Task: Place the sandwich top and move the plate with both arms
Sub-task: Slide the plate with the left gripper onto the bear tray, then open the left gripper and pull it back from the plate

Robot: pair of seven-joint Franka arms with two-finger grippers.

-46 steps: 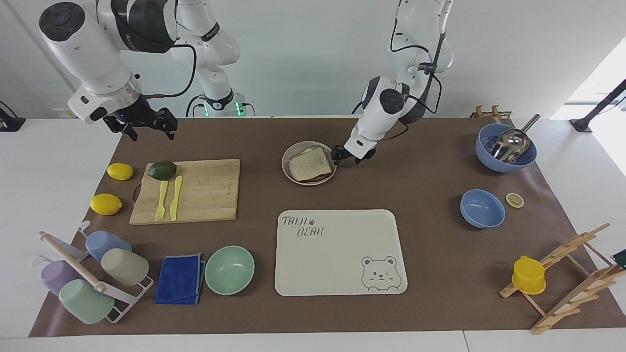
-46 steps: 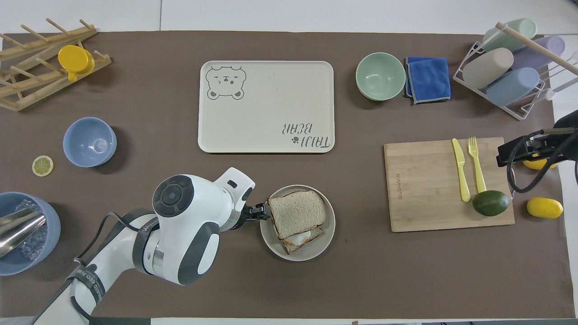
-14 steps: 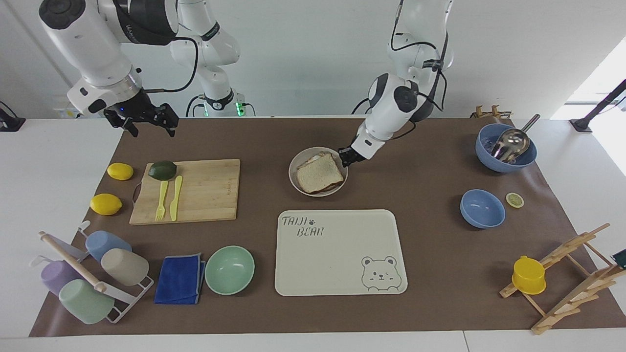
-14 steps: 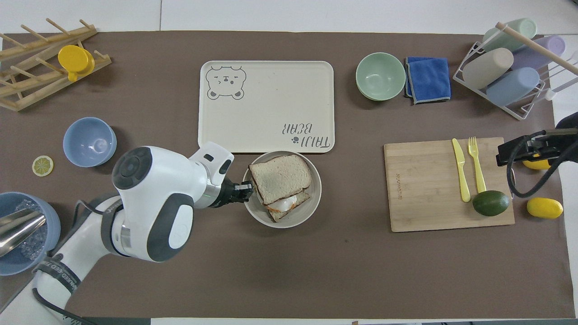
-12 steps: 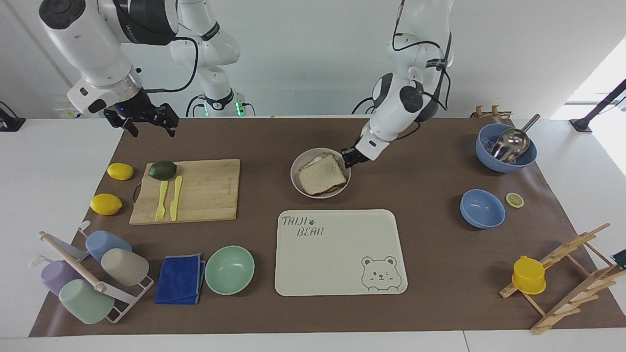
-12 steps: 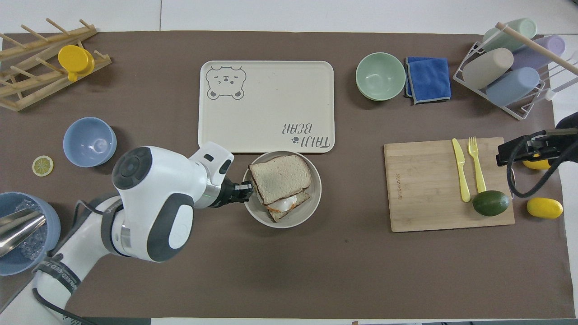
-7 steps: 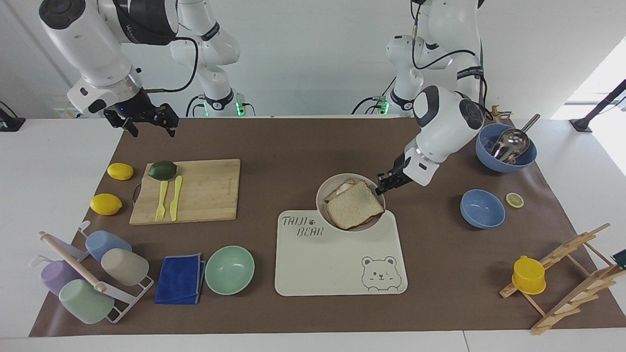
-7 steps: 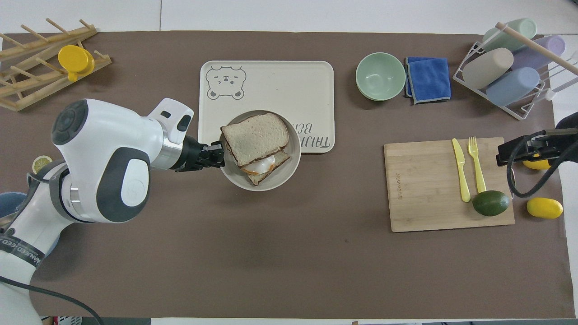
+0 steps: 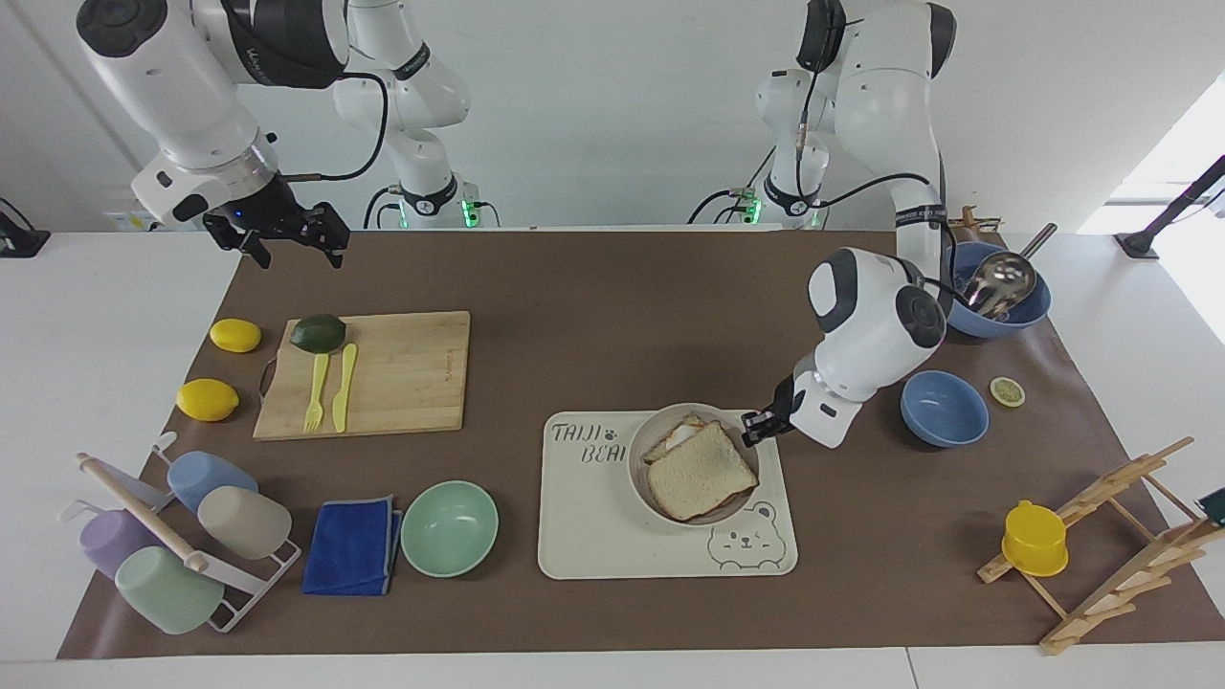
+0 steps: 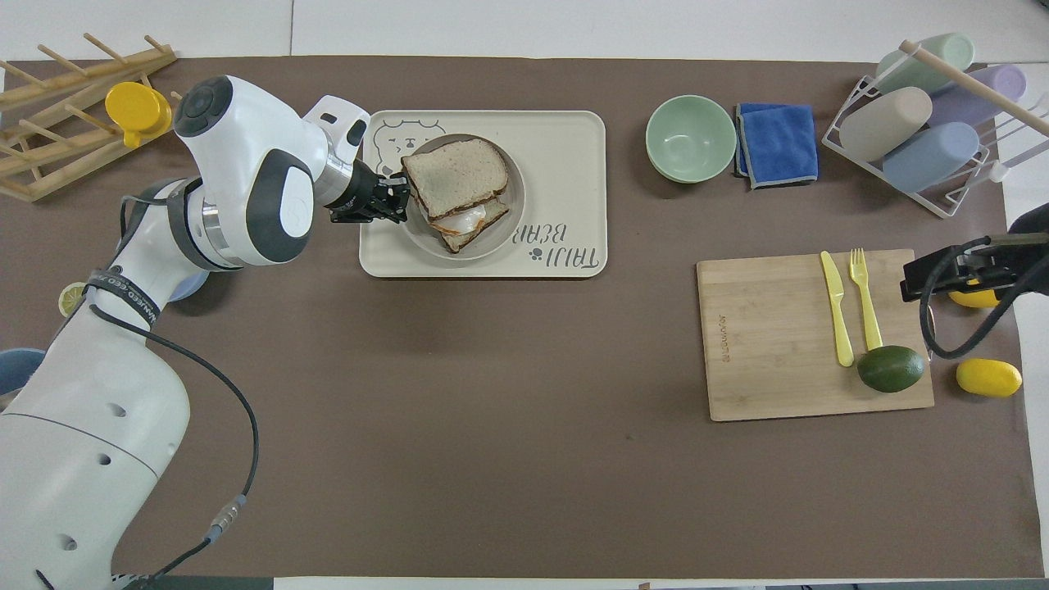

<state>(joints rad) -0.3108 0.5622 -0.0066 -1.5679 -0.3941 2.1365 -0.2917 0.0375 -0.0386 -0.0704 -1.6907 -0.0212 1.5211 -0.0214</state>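
Right gripper (image 9: 287,241): raised over the edge of the brown mat at the right arm's end of the table, above the lemons (image 9: 235,335) and the cutting board (image 9: 383,373). Its fingers stand apart and hold nothing. This arm waits.

Cutting board: carries an avocado (image 9: 318,332), a yellow fork (image 9: 316,392) and a yellow knife (image 9: 344,387).

Green bowl (image 9: 449,527): sits beside the tray, toward the right arm's end, with a folded blue cloth (image 9: 352,546) next to it.

Tray (image 9: 593,536): cream, bear-printed, at the middle of the table. The plate (image 9: 643,469) is over the tray's half toward the left arm's end, partly covering the bear print; whether it rests on the tray or is held just above it cannot be told.

Sandwich top (image 9: 701,471): lies on the egg-topped toast (image 10: 471,223) in the plate, shifted so that part of the egg shows.

Left gripper (image 9: 763,427): at the plate's rim on the side toward the left arm's end, fingers closed on the rim.

Two blue bowls (image 9: 944,409) stand nearer the left arm's end.
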